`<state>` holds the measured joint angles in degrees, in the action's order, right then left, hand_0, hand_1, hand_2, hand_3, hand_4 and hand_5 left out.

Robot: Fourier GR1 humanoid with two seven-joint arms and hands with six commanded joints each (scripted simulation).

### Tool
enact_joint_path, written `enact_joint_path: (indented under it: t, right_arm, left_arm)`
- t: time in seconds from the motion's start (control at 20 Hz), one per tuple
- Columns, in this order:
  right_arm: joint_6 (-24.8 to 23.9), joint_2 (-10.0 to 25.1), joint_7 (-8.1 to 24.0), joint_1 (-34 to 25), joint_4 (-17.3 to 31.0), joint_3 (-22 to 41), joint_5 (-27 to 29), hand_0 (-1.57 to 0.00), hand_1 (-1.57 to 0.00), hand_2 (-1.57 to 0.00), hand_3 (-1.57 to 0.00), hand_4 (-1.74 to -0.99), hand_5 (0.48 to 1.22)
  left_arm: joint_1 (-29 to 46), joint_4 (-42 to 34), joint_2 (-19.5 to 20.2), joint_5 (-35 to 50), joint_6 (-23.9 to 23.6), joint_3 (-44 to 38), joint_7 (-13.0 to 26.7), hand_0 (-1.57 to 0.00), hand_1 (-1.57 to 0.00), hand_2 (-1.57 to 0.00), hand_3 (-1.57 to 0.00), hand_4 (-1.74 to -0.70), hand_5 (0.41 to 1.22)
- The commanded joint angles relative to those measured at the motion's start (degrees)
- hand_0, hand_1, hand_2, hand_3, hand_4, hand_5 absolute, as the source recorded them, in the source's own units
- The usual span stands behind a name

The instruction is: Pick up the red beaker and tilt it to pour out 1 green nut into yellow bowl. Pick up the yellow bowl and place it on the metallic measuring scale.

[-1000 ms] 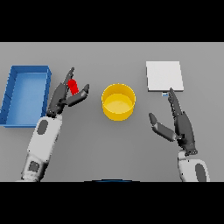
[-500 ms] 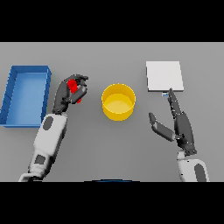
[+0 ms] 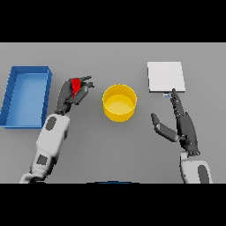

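while the left hand [image 3: 73, 93] curls its fingers round the red beaker [image 3: 76, 85] just left of the yellow bowl [image 3: 119, 102] at mid-table, the right hand [image 3: 178, 126] rests open near the metallic measuring scale [image 3: 165, 77]. the beaker looks light, rigid, probably slick; holding its sides suits tipping 1 nut.
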<state>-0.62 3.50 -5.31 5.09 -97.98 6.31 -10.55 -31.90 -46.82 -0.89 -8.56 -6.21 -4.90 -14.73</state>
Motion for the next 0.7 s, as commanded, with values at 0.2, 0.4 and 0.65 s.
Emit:
enact_joint_path:
  t: [0.2,0.4,0.65]
  right_arm:
    - [0.02,0.2,-0.4,0.36,-0.43,0.05,-0.14,0.0,0.0,0.0,0.0,-1.233,0.644]
    - [-0.72,-0.01,-1.92,0.38,0.2,0.78,-1.88,0.0,0.0,0.0,0.0,-1.219,0.653]
    - [-1.02,0.74,-1.9,-0.5,0.87,0.19,-2.24,0.0,0.0,0.0,0.0,-1.219,0.661]
  left_arm:
    - [-1.07,-5.72,1.29,4.45,3.25,-0.94,2.26,-1.54,-1.54,-1.54,-1.53,-1.7,1.135]
    - [-1.25,-9.57,2.91,3.53,4.47,2.1,4.84,-1.56,-1.56,-1.56,-1.55,-1.72,1.13]
    - [-2.51,-10.11,5.89,1.78,5.04,4.28,6.68,-1.56,-1.56,-1.56,-1.55,-1.72,1.139]
